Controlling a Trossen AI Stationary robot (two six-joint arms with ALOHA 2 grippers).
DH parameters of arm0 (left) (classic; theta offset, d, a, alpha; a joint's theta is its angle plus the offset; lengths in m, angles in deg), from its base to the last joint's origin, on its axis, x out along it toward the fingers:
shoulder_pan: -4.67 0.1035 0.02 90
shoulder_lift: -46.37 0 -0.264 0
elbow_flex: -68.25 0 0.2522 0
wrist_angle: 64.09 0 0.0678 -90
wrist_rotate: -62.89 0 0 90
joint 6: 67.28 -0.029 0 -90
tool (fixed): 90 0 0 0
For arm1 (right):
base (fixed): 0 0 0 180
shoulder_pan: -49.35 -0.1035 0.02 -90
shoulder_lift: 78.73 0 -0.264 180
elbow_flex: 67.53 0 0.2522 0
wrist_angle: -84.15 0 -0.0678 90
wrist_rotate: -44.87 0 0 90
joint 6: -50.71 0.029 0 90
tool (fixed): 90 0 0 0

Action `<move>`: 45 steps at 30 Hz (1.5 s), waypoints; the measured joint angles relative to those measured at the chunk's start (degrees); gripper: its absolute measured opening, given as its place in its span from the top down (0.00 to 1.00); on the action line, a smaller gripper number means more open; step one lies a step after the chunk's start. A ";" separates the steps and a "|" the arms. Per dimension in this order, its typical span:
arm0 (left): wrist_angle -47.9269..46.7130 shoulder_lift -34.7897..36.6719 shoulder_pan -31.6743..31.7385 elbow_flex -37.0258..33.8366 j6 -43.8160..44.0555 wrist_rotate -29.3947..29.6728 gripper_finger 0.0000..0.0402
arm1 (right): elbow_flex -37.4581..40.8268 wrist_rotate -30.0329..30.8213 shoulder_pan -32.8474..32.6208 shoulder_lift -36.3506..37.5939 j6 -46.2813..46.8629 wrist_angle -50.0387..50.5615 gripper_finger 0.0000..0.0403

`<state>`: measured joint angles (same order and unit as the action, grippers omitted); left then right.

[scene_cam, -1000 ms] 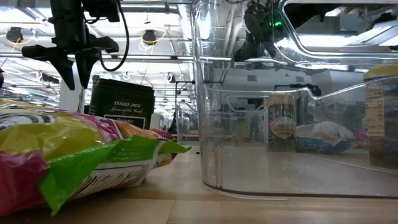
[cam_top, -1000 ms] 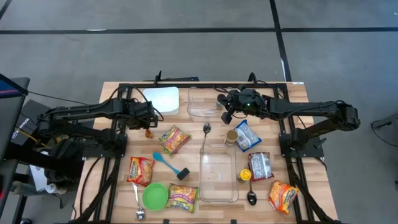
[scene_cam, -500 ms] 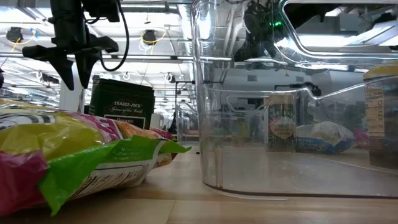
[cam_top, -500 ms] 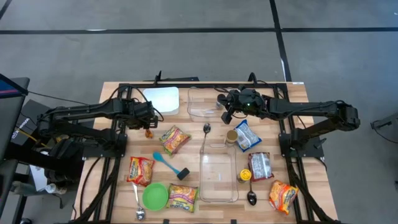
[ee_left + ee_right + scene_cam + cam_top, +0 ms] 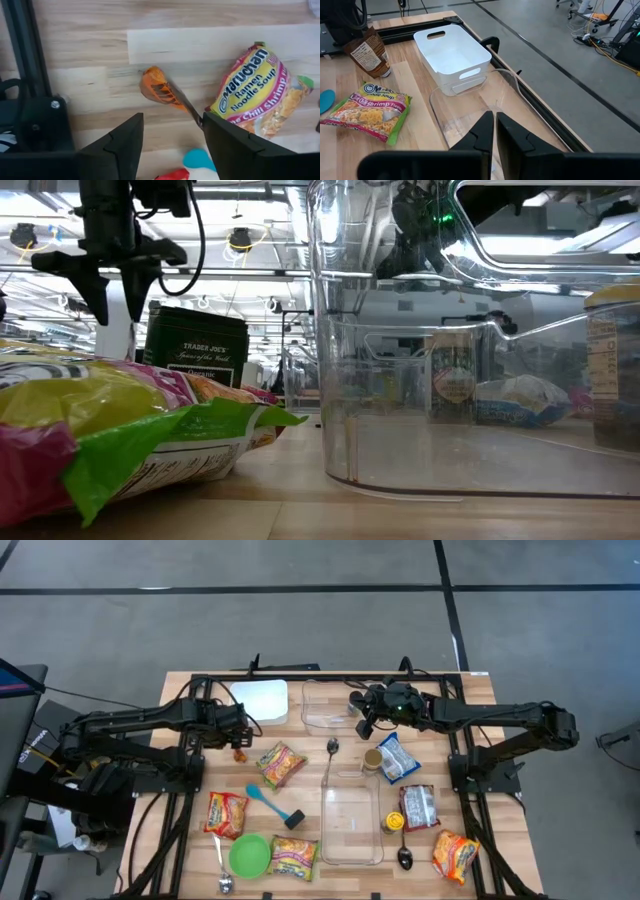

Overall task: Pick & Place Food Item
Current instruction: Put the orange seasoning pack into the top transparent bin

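**Line up square over the pouch before you go down**

Your left pincer [image 5: 172, 122] hangs over the standing pouch [image 5: 159, 90] with its fingers part open and nothing between them. The pouch stands upright on the table [image 5: 210, 45], on the left arm's side, just beside the shrimp ramen packet [image 5: 255, 90] but apart from it.

From the wrist view the pouch's top edge runs at a slant and sits ahead of the gap between the fingers, not inside it. I'd judge the grasp is the step in hand, so:

- Bring the gap right over the top seam.
- Turn the wrist so the fingers close across the thin faces, not along the seam.
- Descend straight; a light pouch will likely tip if one finger nudges it first.
- Stay off the ramen packet.

Your right pincer [image 5: 362, 726] waits closed and empty above the clear container [image 5: 322, 710].
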<state>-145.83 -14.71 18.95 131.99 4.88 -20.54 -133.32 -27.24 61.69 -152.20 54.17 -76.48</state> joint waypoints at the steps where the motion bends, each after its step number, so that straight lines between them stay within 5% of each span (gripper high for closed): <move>1: -0.08 0.20 0.00 0.00 0.03 -0.08 0.49 | 0.00 0.00 0.01 0.00 0.01 0.00 0.96; 34: 7.68 2.35 0.00 -6.74 -0.16 3.13 0.48 | 0.02 0.02 0.00 -0.02 0.04 0.83 0.96; 45: 7.54 2.40 0.00 -6.80 -0.34 3.32 0.62 | 0.02 0.04 0.00 -0.02 0.04 1.42 0.96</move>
<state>-138.29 -12.30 18.95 125.19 4.54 -17.22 -133.30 -27.19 61.69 -152.22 54.21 -75.06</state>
